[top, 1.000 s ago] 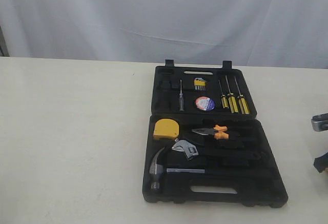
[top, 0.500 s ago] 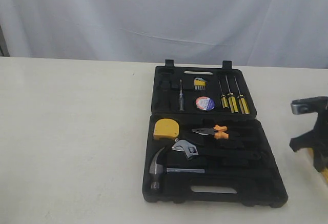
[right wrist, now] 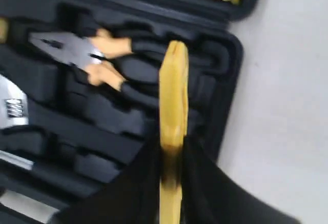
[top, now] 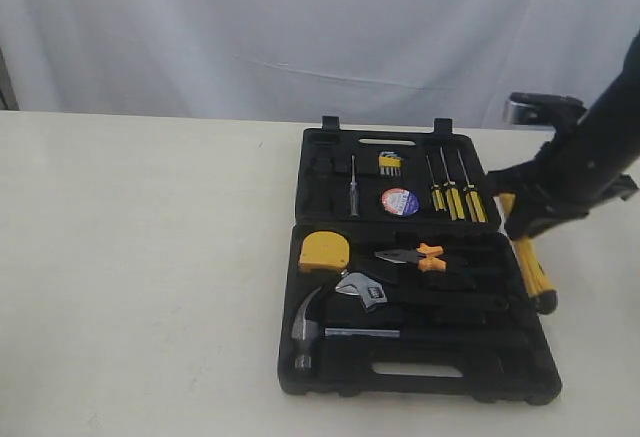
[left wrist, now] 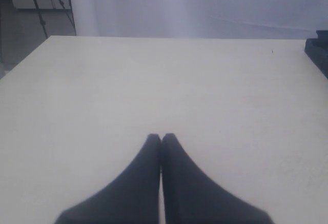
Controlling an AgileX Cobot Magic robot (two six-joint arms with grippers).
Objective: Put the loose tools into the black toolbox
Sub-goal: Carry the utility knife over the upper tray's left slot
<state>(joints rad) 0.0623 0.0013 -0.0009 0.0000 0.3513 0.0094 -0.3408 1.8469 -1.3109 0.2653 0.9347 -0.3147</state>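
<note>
Exterior view: the black toolbox [top: 420, 375] lies open on the pale table [top: 150, 257], both halves flat, just to the left of the right gripper [top: 520, 219].

Farthest from that gripper in the near half are the steel hammer [top: 305, 332] and the yellow tape measure [top: 325, 250]. Next comes the wrench [top: 362, 289], and the orange-and-black-handled pliers [top: 415, 256] sit closest to the gripper, each in a recess.

In the far half, a slim screwdriver [top: 353, 197] sits farthest from the gripper. After it come a bundle of hex keys [top: 390, 164] and the tape roll with blue-white label [top: 400, 202]. The three yellow-handled screwdrivers [top: 453, 197] are nearest the gripper.

The long yellow knife-like tool [top: 530, 267] is the only one outside the box. It hangs below the right gripper, beside the right edge of the near half. Its long axis is steeply tilted, with the upper end in the gripper and the dark lower end nearer the camera and further right. Whether that end touches the table cannot be told.

In the left wrist view the left gripper [left wrist: 161, 141] hovers over bare table with its fingers pressed together on nothing, and a corner of the box shows well off to its side.

The right arm [top: 600, 147] slants down from the upper right. In its wrist view the fingers are clamped on the yellow tool, which juts straight out over the box, its tip near the pliers' handles.
</note>
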